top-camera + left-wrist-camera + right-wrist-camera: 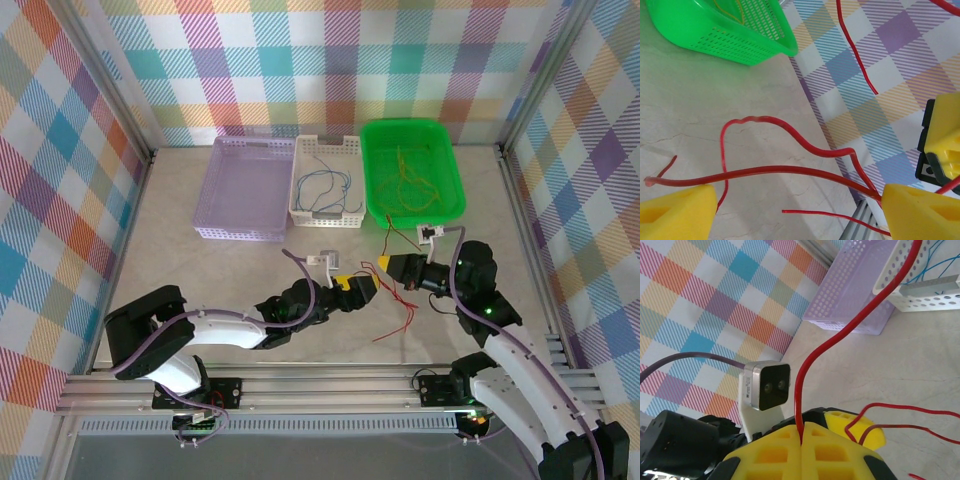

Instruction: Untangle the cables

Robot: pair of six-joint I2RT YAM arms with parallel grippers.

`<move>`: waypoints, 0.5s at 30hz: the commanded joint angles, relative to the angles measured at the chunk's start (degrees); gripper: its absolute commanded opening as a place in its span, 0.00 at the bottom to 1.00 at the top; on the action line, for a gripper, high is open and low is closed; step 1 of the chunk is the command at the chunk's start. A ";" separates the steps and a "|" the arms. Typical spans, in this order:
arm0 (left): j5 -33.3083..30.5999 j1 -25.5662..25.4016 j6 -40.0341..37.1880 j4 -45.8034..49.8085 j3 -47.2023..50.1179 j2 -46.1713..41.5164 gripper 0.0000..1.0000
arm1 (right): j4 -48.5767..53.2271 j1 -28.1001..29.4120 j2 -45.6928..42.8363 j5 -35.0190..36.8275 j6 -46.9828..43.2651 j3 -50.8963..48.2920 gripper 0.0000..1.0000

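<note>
Both reach inward: right gripper (801, 432) clenched on red cable (805, 370), left gripper (795, 210) released.

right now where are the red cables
Top view: the red cables lie between the left tool and the right tool, which pinches one, in front of the green basket.

A pale marbled table (200, 270) carries three baskets in a row along its far edge: a purple basket (240, 200), a white basket (325, 218) just beside it, and a green basket (367, 175) rightmost. Loose red cables (398, 312) trail across the surface toward the near edge, right of centre.
</note>
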State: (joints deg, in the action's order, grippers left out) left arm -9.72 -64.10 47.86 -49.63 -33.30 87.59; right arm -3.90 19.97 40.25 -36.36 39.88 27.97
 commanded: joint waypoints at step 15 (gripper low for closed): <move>-2.66 -0.33 6.35 -4.81 -2.91 3.20 0.83 | -1.81 0.25 -3.40 -3.55 2.37 -1.87 0.00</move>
State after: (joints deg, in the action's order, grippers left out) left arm -10.81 -64.10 52.18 -50.19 -34.76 90.39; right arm -4.05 19.97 37.82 -38.72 41.56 26.68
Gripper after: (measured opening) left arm 0.829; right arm 0.042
